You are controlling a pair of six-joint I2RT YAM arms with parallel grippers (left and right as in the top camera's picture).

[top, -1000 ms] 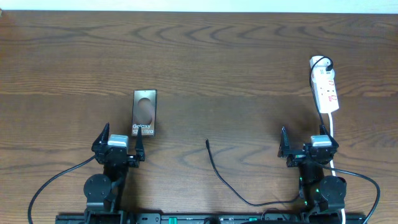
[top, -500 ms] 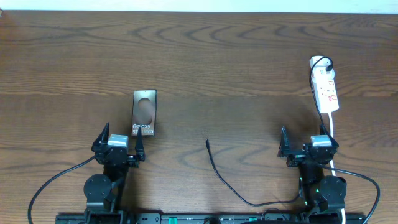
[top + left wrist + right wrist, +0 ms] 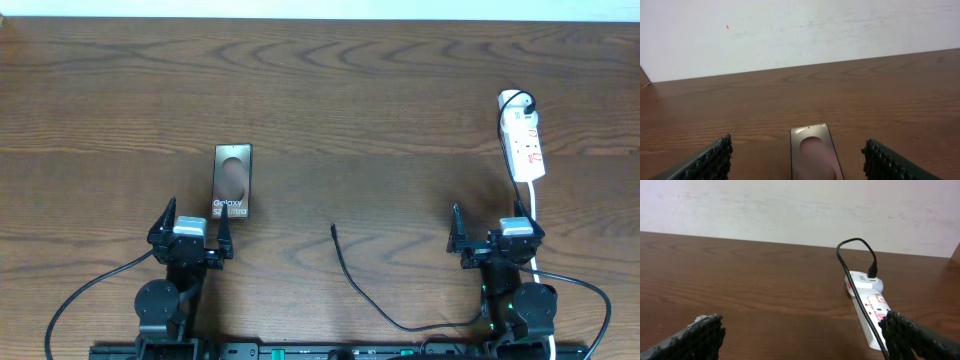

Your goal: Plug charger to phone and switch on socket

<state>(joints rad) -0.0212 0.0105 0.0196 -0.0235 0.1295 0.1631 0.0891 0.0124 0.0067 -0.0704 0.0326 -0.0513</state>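
You can read white "Galaxy" on the screen of the phone (image 3: 232, 182) from overhead, with a blurrier second line beneath it that looks like "S25 Ultra". The red print on the socket (image 3: 524, 148) is too small for you to make out.

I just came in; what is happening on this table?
Nothing is being handled at this moment. Two robot arms sit at the near edge of the brown wooden table; the left tool and the right tool are open and empty. The flat dark smartphone lies just ahead of the left tool. The thin black charger cable lies loose in the middle, its tip apart from the phone. The narrow white power strip lies beyond the right tool.
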